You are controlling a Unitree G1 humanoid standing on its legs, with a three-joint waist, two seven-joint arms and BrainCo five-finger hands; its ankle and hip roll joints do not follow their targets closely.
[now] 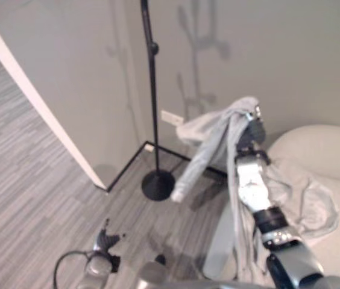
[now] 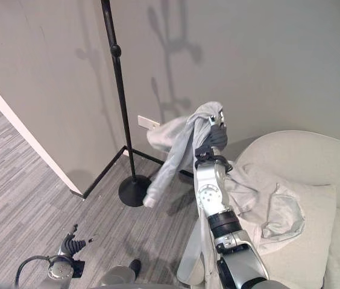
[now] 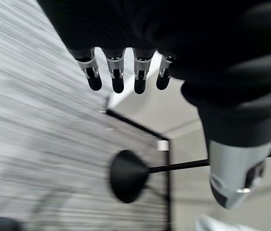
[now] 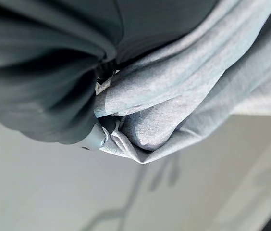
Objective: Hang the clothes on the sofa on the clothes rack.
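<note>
A light grey garment (image 1: 209, 135) hangs bunched from my right hand (image 1: 251, 129), which is raised above the sofa's (image 1: 321, 150) left end. One sleeve trails down to the left and the rest drapes back onto the seat. In the right wrist view the cloth (image 4: 174, 96) is gathered tight against the hand, which is shut on it. The black clothes rack (image 1: 152, 90) stands to the left of the garment, its round base (image 1: 158, 184) on the carpet, and the cloth is clear of it. My left hand (image 1: 105, 241) hangs low at the lower left, its fingers (image 3: 117, 77) straight and holding nothing.
A white partition wall (image 1: 49, 114) juts out on the left, ending near the rack's base. A wall socket (image 1: 172, 117) sits low on the grey wall behind the pole. Grey striped carpet (image 1: 31, 198) spreads to the left.
</note>
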